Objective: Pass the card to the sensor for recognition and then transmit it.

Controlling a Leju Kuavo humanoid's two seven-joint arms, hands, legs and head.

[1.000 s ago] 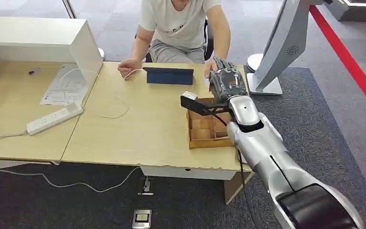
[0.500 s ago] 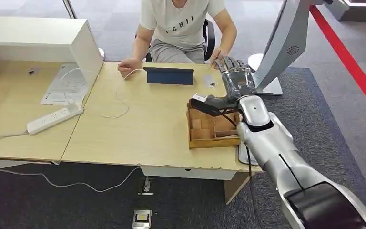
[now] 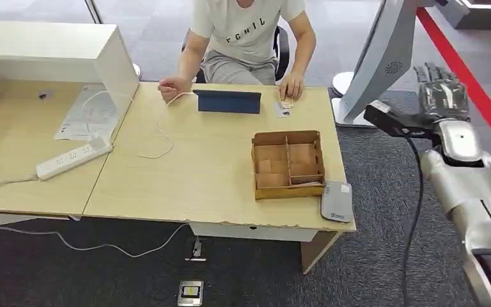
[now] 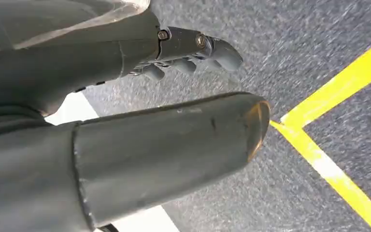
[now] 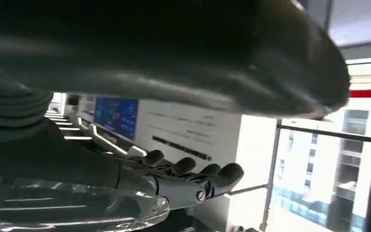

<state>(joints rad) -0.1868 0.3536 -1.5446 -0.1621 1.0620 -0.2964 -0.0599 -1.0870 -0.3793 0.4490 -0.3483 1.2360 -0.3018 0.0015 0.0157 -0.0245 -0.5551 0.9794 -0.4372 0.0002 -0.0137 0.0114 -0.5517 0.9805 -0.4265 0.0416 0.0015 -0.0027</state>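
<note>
- While my right hand [image 3: 443, 94] hangs out beyond the right end of the table, over the grey carpet, its fingers are stretched out and apart and nothing lies in them; the right wrist view [image 5: 183, 181] shows the same straight, empty fingers.
- My left hand [image 4: 188, 53] hangs by my side above the carpet and a yellow floor line [image 4: 338, 121], fingers loosely extended, holding nothing.
- The small pale card [image 3: 285, 106] lies flat on the light wooden table [image 3: 185, 173] at its far edge, just right of the dark blue folded tablet stand [image 3: 227, 101].
- A seated person's hand [image 3: 291, 87] rests on the card or right at its edge; I cannot tell whether it grips it.
- The flat grey-white rounded sensor pad [image 3: 336, 201] sits at the near right corner of the table, just beside the brown cardboard tray with dividers [image 3: 288, 164], and nothing lies on it.
- I judge the handover as good as done: the card is at the person's side and I hold nothing.
- Whether the card was read at the sensor I cannot tell from here.
- What seems left is only to bring my right arm to rest.
</note>
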